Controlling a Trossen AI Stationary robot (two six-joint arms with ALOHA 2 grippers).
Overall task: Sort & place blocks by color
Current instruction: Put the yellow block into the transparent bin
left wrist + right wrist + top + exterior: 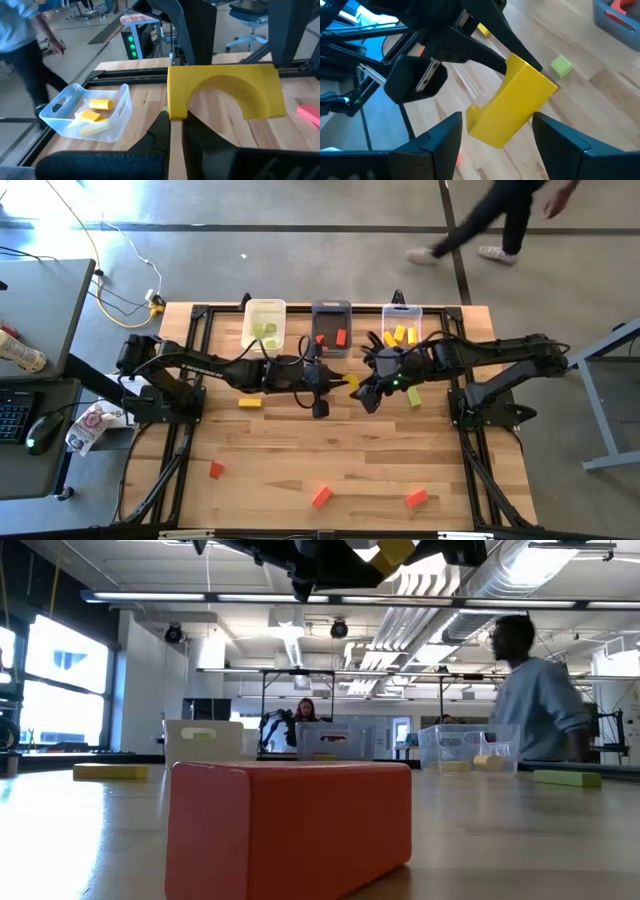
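My left gripper is clenched on one leg of the yellow arch block, mid-frame above the table. My right gripper is spread around its body. It's rigid, light and smooth: clamp the flat faces, not the curve.

No text, label, brand, number or sign can be read in any of the views. The clear bin, the grey bin and the white bin in the middle of the low view each have a handle slot in the front, but nothing on them is legible. The packet at the left edge of the high view bears red print too small to make out.
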